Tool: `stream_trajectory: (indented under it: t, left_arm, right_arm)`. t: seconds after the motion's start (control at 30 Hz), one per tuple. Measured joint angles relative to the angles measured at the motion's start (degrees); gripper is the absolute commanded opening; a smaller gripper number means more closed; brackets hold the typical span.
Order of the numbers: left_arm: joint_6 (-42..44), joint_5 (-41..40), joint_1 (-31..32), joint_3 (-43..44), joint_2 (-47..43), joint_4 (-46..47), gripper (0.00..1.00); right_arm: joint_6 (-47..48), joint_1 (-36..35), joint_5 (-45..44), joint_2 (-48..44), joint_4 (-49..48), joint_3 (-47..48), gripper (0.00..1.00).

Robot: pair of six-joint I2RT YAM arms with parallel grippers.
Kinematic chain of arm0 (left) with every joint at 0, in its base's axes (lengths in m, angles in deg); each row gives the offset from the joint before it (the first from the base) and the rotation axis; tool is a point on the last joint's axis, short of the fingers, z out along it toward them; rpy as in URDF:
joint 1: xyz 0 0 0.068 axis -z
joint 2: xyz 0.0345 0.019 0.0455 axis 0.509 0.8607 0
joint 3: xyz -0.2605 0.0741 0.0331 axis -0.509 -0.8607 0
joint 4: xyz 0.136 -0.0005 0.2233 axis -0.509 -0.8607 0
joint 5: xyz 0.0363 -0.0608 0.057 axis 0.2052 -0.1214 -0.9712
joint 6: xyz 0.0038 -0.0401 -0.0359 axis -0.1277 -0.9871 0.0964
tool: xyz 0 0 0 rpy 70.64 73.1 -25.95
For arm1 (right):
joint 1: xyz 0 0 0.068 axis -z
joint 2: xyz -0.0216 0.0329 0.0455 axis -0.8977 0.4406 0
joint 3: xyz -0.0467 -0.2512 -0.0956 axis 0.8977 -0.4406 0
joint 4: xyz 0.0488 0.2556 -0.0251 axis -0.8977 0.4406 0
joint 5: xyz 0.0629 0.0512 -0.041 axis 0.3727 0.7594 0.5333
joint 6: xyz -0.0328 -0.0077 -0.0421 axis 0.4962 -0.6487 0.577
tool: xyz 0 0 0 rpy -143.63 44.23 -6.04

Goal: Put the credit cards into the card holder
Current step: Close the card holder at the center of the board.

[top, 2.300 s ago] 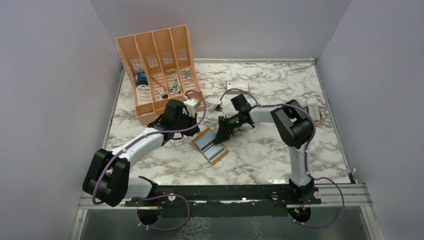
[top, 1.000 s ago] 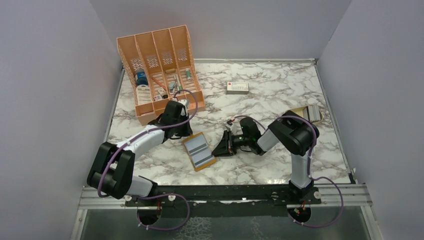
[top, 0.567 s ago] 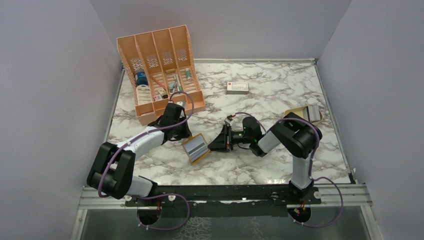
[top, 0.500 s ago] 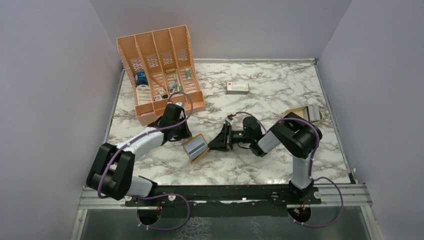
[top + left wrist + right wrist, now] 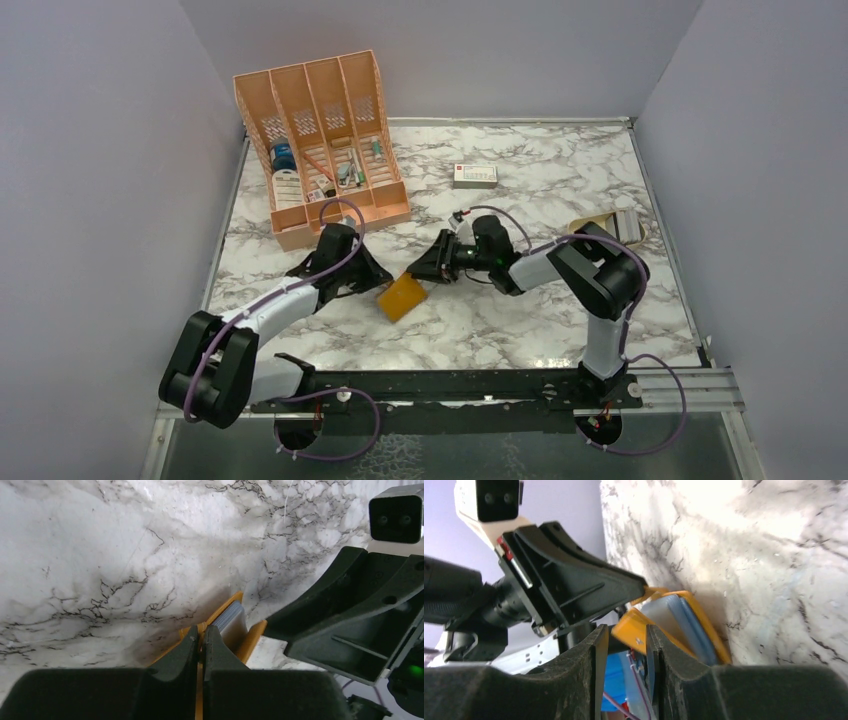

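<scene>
Card holder (image 5: pixel 403 297), nearly folded mid-table, at four o'clock from your left claw (image 5: pixel 200 636).
That left claw pinches its edge; the right claw (image 5: pixel 624 632) has its jaws slightly parted. It looks light and floppy, the cards (image 5: pixel 231 622) slick: grip the spine.

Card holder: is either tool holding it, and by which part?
Left tool is pinched shut on the card holder at its orange edge. Right tool has its jaws apart at the raised flap, not clamped on it.

No writing is legible; the white box (image 5: pixel 475 175) shows a red mark, its print too small.
</scene>
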Motion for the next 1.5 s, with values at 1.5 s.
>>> stream_trajectory:
  t: [1.5]
  left_arm:
    - [-17.5, -1.3, 7.6, -7.8, 2.0, 14.8, 0.0]
  right_arm:
    - [25.8, -4.5, -22.6, -22.6, 42.5, 1.7, 0.51]
